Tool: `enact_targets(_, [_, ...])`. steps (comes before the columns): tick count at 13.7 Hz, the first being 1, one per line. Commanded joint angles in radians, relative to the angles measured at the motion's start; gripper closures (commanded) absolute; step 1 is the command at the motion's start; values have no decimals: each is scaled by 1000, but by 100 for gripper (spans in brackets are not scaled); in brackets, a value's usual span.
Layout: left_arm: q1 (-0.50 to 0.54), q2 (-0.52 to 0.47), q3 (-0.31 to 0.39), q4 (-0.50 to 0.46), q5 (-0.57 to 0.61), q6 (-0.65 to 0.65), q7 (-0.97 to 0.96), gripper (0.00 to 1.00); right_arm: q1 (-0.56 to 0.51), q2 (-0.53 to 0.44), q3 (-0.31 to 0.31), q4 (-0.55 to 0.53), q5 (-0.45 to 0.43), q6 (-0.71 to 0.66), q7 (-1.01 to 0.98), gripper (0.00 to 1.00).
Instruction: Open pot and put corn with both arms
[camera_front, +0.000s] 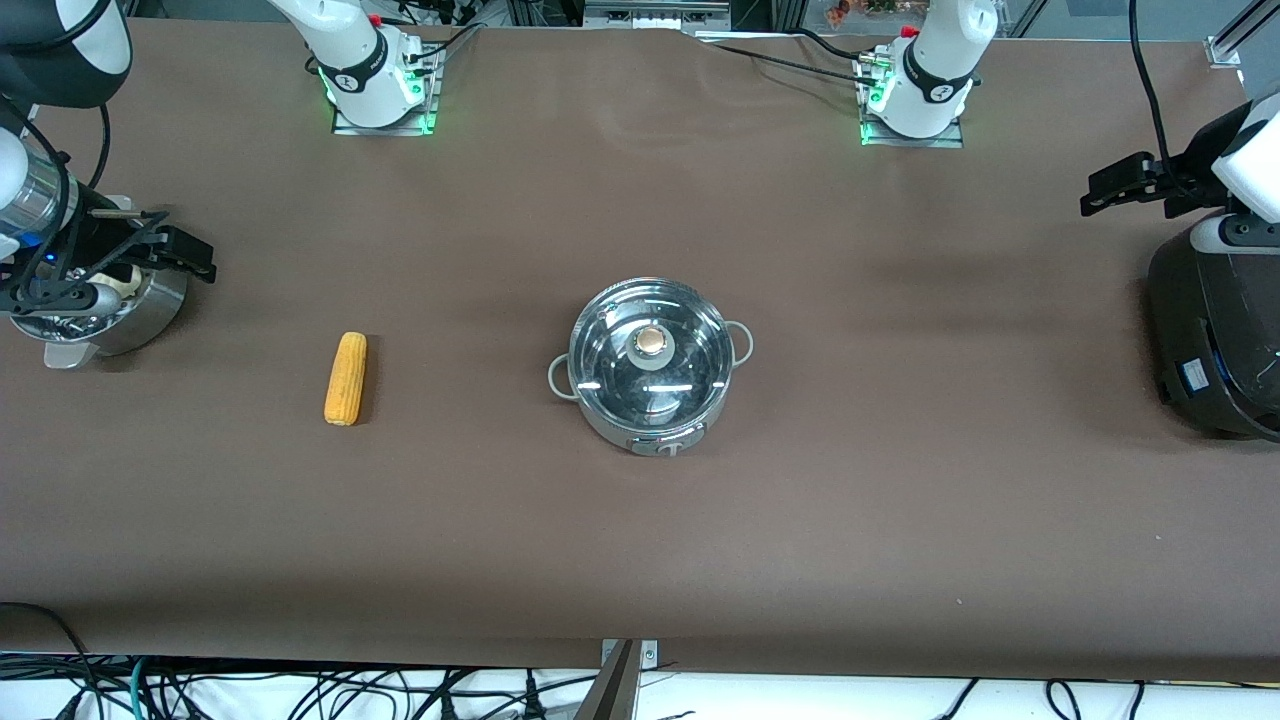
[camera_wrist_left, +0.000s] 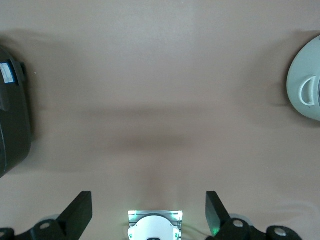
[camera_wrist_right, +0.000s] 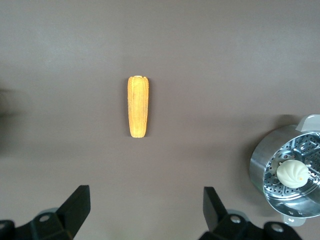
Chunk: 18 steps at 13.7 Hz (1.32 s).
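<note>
Yellow corn (camera_front: 345, 378) is laid lengthwise toward the right gripper (camera_wrist_right: 145, 210), parted; left gripper (camera_wrist_left: 149, 212), parted, is parked by the black appliance.

The pot (camera_front: 650, 366) — shallow, shiny steel, two grey loop handles — sits mid-table, its glass lid (camera_front: 648, 350) with brass knob (camera_front: 651, 342) still on. The corn (camera_front: 345, 378) — a bare yellow-orange cob — lies toward the right arm's end, well apart from it.

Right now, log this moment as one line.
pot: lid on | corn: on table, toward right arm's end | left claw: open, empty | right claw: open, empty | stage: not started
</note>
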Motion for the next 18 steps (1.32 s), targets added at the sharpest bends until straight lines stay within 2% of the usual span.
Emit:
enact_targets(1, [6, -5, -7, 24, 44, -10, 21, 0, 6, 7, 0, 21, 12, -17, 7, 0])
enact_targets(7, [10, 28, -1, 28, 43, 82, -16, 0, 4, 6, -1, 27, 12, -18, -3, 0])
enact_targets(10, [10, 32, -10, 26, 103, 111, -20, 0, 4, 3, 0, 27, 12, -18, -2, 0])
enact_targets(14, [13, 35, -9, 9, 74, 180, -16, 0, 4, 1, 0, 27, 12, -18, 0, 0])
enact_targets(15, [15, 29, -9, 2, 67, 185, -20, 0, 4, 1, 0, 27, 12, -18, 0, 0])
enact_targets(18, [15, -41, -9, -101, 67, 240, -22, 2, 4, 1, 0, 27, 10, -18, 0, 0])
